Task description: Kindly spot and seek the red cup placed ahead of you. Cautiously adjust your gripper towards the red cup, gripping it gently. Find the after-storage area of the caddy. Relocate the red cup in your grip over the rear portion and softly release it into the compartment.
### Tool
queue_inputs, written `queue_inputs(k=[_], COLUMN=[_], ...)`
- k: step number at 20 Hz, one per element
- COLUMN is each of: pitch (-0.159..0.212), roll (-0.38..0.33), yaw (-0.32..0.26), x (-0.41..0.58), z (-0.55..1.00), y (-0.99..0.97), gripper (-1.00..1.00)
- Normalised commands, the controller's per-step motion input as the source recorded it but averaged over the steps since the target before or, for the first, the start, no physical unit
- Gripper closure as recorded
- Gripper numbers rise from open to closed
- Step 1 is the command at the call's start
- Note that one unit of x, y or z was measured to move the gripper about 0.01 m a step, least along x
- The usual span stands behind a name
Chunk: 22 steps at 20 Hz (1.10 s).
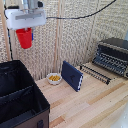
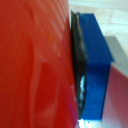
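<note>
Red cup (image 1: 24, 38) hangs clamped in the gripper (image 1: 25, 31), jaws closed on its wall; wrist view fills with red plastic pressed against one blue-tipped finger (image 2: 92, 70). Cup is held high in the air, upright as far as visible. Well below the jaws sits the caddy (image 1: 20, 100), black, divider splitting two sections, both apart from the cup. Farther out on the wooden table (image 1: 90, 107): white bowl (image 1: 54, 78) with yellow pieces, dark blue slab (image 1: 72, 75) leaning tilted, toaster oven (image 1: 112, 55).
</note>
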Motion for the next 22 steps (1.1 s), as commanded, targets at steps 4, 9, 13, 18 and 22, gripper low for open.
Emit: queue_inputs(k=[4, 9, 13, 18, 22], pitch=[0.003, 0.0, 0.005, 0.063, 0.007], roll=[-0.07, -0.095, -0.089, -0.06, 0.0], yaw=[0.0, 0.01, 0.027, 0.009, 0.016], x=[0.233, 0.099, 0.015, 0.0, 0.148], z=[-0.03, -0.21, -0.26, -0.19, -0.01], y=[0.89, 0.77, 0.39, 0.14, 0.0], gripper=[1.0, 1.0, 1.0, -1.0, -1.0])
